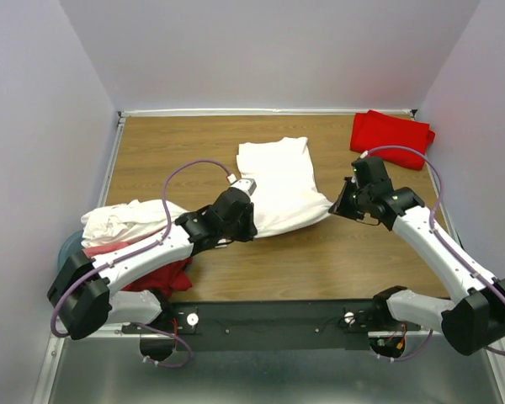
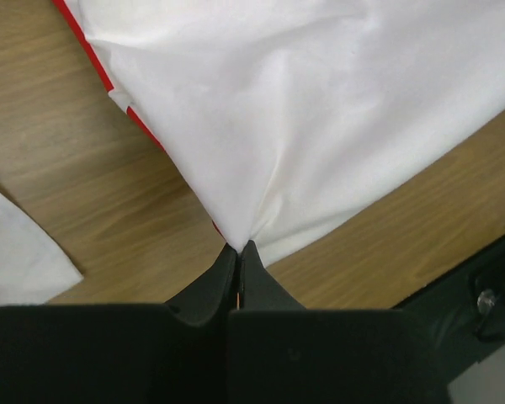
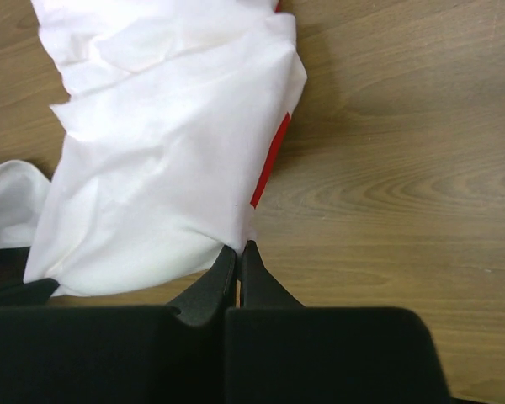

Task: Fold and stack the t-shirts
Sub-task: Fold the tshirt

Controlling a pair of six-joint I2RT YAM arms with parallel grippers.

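Observation:
A white t-shirt point(image 1: 279, 187) with a red print showing at its edge point(image 3: 271, 160) lies on the wooden table point(image 1: 353, 261) between both arms. My left gripper point(image 1: 244, 225) is shut on its near left corner; in the left wrist view the cloth point(image 2: 303, 126) fans out from the pinched fingertips point(image 2: 239, 246). My right gripper point(image 1: 335, 206) is shut on the near right corner, with the white cloth point(image 3: 160, 185) bunched at the tips point(image 3: 239, 245). A folded red t-shirt point(image 1: 390, 136) sits at the far right corner. A heap of white, pink and red t-shirts point(image 1: 126, 231) lies at the left.
A pale blue tub point(image 1: 66, 248) peeks out at the left edge under the heap. White walls close off the table at the back and sides. The black base rail point(image 1: 269, 316) runs along the near edge.

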